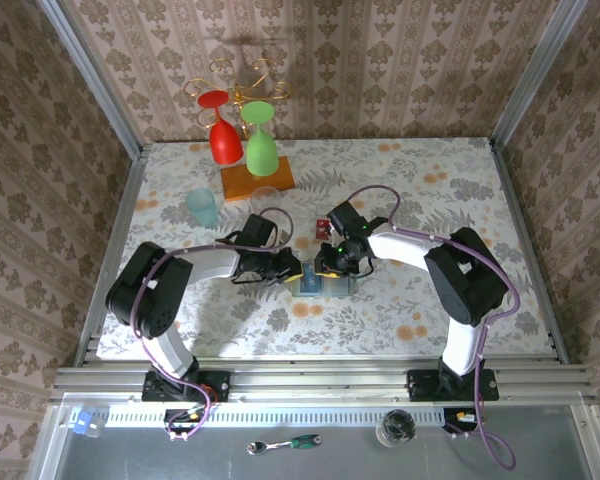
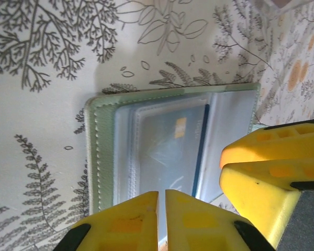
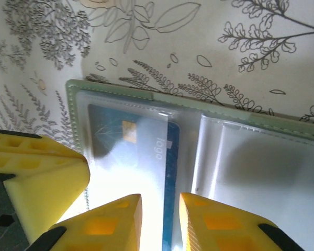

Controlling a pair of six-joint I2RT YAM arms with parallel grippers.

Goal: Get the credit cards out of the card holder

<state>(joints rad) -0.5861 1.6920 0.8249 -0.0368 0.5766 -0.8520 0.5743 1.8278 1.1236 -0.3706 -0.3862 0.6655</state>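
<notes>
The card holder [image 1: 325,285] lies open and flat on the table [image 1: 430,170], midway between the two arms. A blue credit card [image 3: 110,136] sits under the clear pocket film of one panel.

The left gripper [image 2: 162,196] is at the holder's edge with its jaws almost together, only a thin slit between them. I cannot tell whether they pinch anything. The right gripper [image 3: 160,201] has its jaws slightly parted and is astride the card's long dark edge, grasping nothing.

The step is probably to draw this card out. To do it well:
- Keep the left jaws pressing the holder down so it cannot slide or fold.
- Catch the card alone, not the film.
- Pull it flat along the pocket towards the opening.
- If the holder lifts, stop and re-seat.
</notes>
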